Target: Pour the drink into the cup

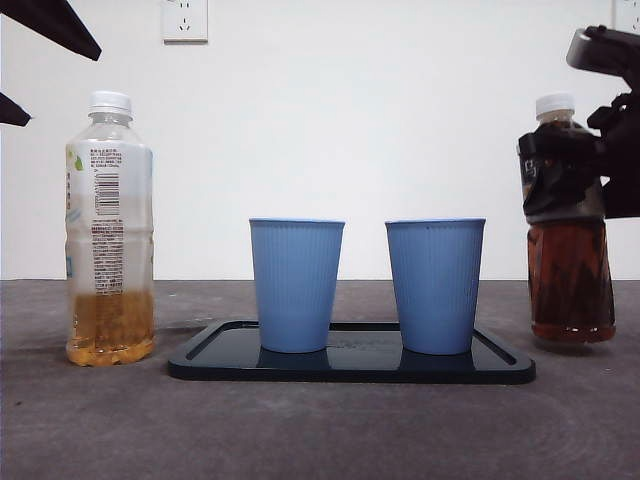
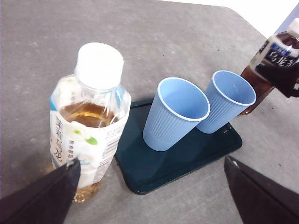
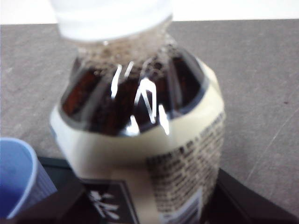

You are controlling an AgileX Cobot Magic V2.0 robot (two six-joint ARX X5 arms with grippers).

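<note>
A dark tea bottle (image 1: 568, 270) with a white cap stands at the far right. My right gripper (image 1: 570, 170) is shut on its upper body; the right wrist view shows the bottle (image 3: 140, 116) filling the space between the jaws of my right gripper (image 3: 154, 200). Two empty blue cups, one on the left (image 1: 296, 285) and one on the right (image 1: 435, 285), stand upright on a black tray (image 1: 350, 365). A clear bottle (image 1: 108, 230) with a little yellow tea stands at the left. My left gripper (image 2: 151, 160) is open, at about the height of that bottle's cap.
The table is grey, with a white wall behind and a wall socket (image 1: 185, 20) high up. The left gripper's black tips (image 1: 62, 88) show at the top left corner. The right cup's rim (image 3: 14, 177) sits close to the held bottle.
</note>
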